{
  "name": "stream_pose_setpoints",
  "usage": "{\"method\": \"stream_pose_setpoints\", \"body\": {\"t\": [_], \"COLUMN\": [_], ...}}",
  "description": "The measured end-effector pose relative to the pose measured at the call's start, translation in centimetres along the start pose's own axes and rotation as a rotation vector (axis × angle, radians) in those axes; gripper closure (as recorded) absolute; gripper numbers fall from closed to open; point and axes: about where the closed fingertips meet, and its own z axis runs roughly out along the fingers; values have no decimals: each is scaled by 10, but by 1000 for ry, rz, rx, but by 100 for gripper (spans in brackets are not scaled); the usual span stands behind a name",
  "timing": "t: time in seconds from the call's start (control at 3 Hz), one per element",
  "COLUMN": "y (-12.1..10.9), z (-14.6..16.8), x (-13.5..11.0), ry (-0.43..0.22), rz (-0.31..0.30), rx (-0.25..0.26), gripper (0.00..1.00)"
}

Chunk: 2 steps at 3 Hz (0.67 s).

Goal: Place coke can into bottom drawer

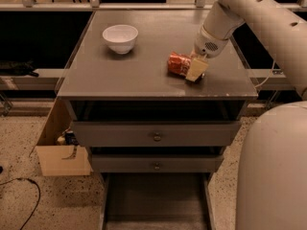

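The coke can [178, 63], red-orange and dented, lies on its side on the right part of the grey cabinet top [144, 66]. My gripper [195, 70] is down on the cabinet top at the can's right end, touching it, and part of the can is hidden behind it. The white arm comes in from the upper right. The bottom drawer [153, 200] is pulled out below the two knobbed drawers, a shallow grey tray with nothing showing in it.
A white bowl [120, 38] stands at the back left of the cabinet top. The two upper drawers [156, 136] are closed. A cardboard box [60, 152] sits on the floor left of the cabinet. My white base [273, 171] fills the lower right.
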Motion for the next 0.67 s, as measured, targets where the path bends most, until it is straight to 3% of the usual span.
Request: {"method": "stream_pose_setpoints", "body": {"t": [0.67], "y": [1], "z": [-15], "x": [2], "ry": [18], "rz": [-20], "rx": [25], "gripper": [100]}}
